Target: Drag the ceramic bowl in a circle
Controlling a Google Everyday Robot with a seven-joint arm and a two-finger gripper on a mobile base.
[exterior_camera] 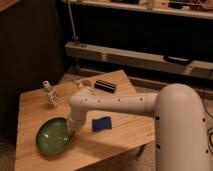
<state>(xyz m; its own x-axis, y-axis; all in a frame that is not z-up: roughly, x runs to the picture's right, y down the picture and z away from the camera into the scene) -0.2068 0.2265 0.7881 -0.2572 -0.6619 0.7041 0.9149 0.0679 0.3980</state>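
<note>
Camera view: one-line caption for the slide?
Robot's hand down at the rim of the ceramic bowl on the wooden table, blue block nearby.

A lab-like indoor test space is suggested by the plain wooden table (32, 110), the long metal shelving (130, 56) along the dark back wall, and the white robot arm (115, 102), whose gripper (74, 127) is placed at the right edge of the ceramic bowl (52, 136)
</note>
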